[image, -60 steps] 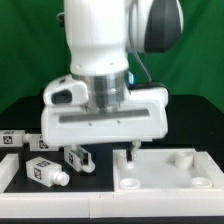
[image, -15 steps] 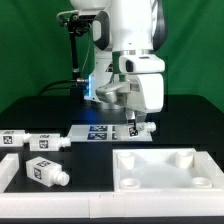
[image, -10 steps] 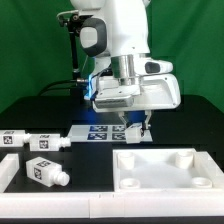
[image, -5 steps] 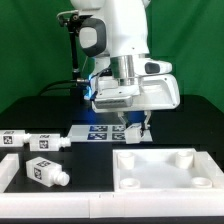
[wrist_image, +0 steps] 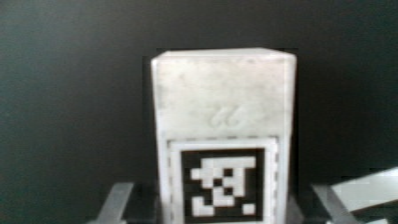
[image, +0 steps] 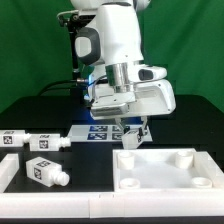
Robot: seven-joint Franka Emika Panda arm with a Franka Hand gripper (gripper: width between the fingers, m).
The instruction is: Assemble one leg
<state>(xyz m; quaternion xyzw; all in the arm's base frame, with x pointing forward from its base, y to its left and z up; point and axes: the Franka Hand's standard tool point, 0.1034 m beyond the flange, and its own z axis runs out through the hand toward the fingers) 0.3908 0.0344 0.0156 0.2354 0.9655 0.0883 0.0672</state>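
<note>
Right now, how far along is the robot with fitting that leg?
Done: a small white tagged plastic leg is gripped in the hand. In hand: it is held low near the large white square tray piece. Left: seating it; the tray's visible corner holes look empty, and three similar legs lie untouched.

black table (image: 195, 118) | loose legs (image: 45, 171) | marker board (image: 98, 134) | white tray piece (image: 166, 172)

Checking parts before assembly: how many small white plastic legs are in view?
4. Three lie at the exterior view's left: the far-left white leg, the middle white leg and the nearest white leg. The held white leg sits between the jaws. Others may be hidden.
</note>
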